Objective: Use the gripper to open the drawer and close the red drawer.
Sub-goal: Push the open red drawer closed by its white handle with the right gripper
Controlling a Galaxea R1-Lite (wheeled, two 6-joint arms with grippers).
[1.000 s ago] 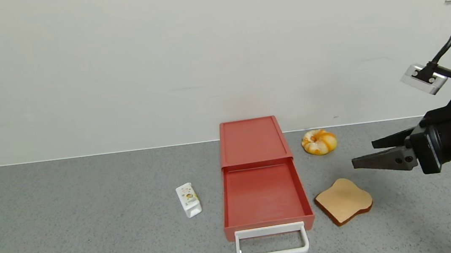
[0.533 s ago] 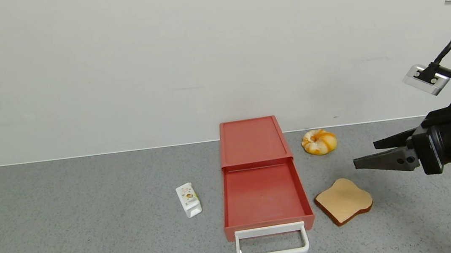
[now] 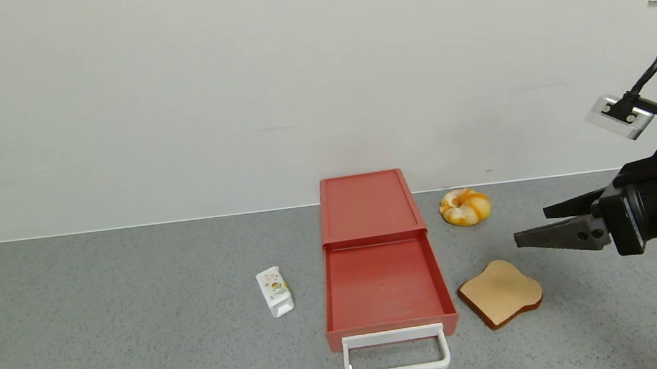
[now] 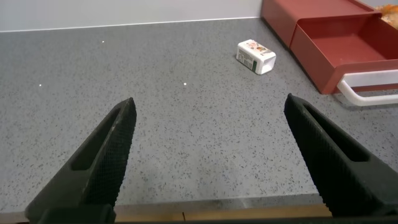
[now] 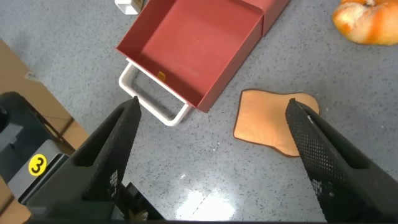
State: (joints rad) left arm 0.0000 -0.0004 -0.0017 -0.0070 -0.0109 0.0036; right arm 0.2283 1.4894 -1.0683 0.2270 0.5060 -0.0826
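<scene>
Drawer (image 3: 382,265), light rigid plastic, is seen pulled out on the surface (image 3: 104,334); its white loop handle (image 3: 396,353) is judged the best hold. Right end effector (image 3: 546,223) is held spread beside it, empty.

- The right gripper (image 3: 532,225) has drawn back slightly toward the robot's right compared with a second ago, then edged a touch back toward the drawer (image 3: 382,265) in the last half second.
- The toast slice (image 3: 501,293) lies just below and ahead of the fingertips, its gap to them marginally changed.
- The wrist has stayed at the same height.
</scene>
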